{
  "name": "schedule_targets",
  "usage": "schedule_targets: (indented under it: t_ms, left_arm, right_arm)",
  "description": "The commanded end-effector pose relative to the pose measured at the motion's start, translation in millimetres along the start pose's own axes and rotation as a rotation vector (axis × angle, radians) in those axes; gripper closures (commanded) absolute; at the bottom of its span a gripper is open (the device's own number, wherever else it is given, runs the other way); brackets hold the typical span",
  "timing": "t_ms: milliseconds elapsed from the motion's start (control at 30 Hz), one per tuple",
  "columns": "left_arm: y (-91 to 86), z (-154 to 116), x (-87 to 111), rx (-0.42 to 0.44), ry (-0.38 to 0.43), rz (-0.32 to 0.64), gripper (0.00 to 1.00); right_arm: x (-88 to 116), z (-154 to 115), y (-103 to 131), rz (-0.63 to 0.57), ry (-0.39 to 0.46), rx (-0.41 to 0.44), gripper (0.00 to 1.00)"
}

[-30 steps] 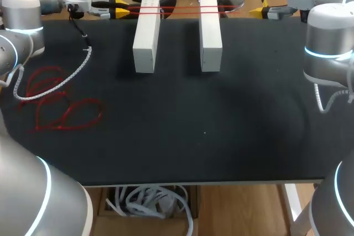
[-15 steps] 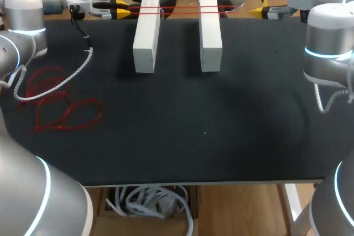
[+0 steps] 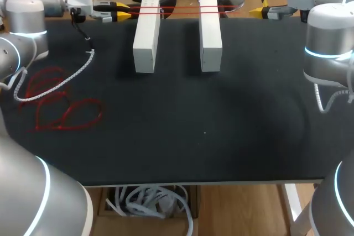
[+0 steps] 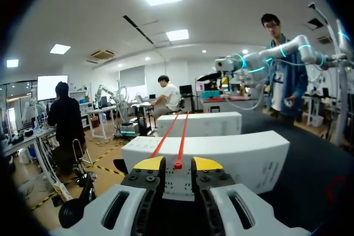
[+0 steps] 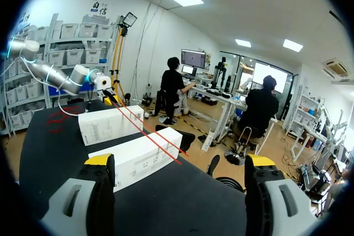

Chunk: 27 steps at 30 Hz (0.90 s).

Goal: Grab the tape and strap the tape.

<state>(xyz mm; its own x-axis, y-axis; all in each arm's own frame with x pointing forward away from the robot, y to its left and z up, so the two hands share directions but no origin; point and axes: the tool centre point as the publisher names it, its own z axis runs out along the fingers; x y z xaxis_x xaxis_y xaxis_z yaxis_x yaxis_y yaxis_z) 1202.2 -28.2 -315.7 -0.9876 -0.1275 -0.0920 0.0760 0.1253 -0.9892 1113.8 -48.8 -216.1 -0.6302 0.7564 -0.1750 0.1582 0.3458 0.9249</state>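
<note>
Two white blocks stand side by side at the table's far edge, the left block (image 3: 147, 34) and the right block (image 3: 210, 31). A thin red strap (image 3: 180, 8) runs as two lines across their far ends and sticks out past the right block. My left gripper (image 3: 123, 8) is just left of the left block, part open around the strap's end. In the left wrist view that red end (image 4: 178, 164) sits between the yellow tips of the left gripper (image 4: 178, 163). My right gripper (image 3: 261, 10) hangs wide open right of the strap's free end, holding nothing (image 5: 180, 161).
Several loose red straps (image 3: 61, 109) lie in a heap at the table's left side. A white coiled cable (image 3: 61, 81) from my left arm trails over them. Black mat (image 3: 221, 125) covers the table's middle and front.
My left gripper has shifted a little to the right, closer to the left block, with the strap's end between its part-open fingers. The right arm has not moved.
</note>
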Motion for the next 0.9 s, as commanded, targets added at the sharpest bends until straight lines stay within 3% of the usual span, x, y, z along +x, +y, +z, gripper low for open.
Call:
schedule_targets:
  t_ms: [33, 900]
  left_arm:
    - [8.0, 1, -7.9, 0.013, 0.502, -0.005, 0.78]
    - [10.9, 2, 3.7, 0.022, 0.503, -0.016, 0.82]
  right_arm:
    - [0, 0, 0, 0.000, 0.002, -0.002, 0.00]
    - [0, 0, 0, 0.000, 0.002, -0.002, 0.00]
